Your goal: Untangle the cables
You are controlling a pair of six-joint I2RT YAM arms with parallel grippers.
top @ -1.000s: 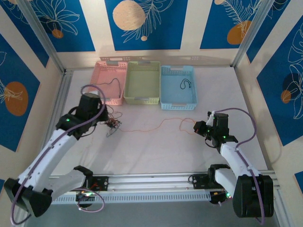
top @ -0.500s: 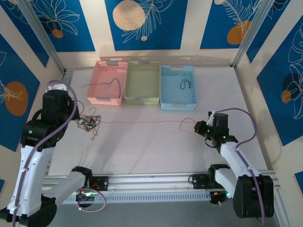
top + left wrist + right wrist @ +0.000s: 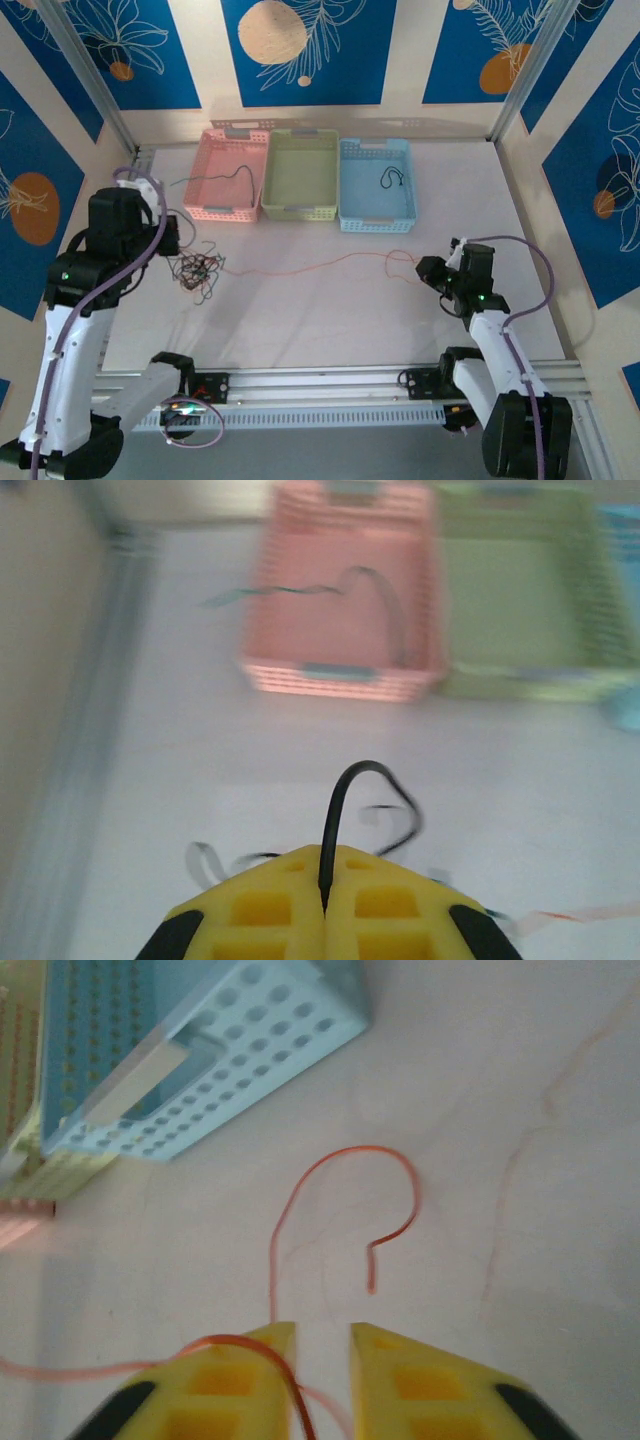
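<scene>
A dark tangle of cables (image 3: 195, 270) lies on the table at the left. My left gripper (image 3: 183, 243) hovers high above and left of it. In the left wrist view this gripper (image 3: 323, 852) is shut on a black cable (image 3: 340, 790) that arches up from between the yellow fingers. One orange-red cable (image 3: 320, 265) runs slack from the tangle across the table to my right gripper (image 3: 425, 268). The right gripper (image 3: 322, 1335) is open. The orange-red cable (image 3: 345, 1155) drapes over its left finger (image 3: 240, 1365) and ends in a hook on the table ahead.
Three baskets stand in a row at the back: pink (image 3: 228, 212), green (image 3: 300, 212) and blue (image 3: 377, 222). A black cable (image 3: 240, 176) lies in the pink one, a small black cable (image 3: 391, 178) in the blue one. Aluminium posts frame the sides.
The left arm swung far left with the tangle, pulling the orange-red cable straight, then eased back. That cable now lies slack. The right gripper has opened and shifted slightly right.
</scene>
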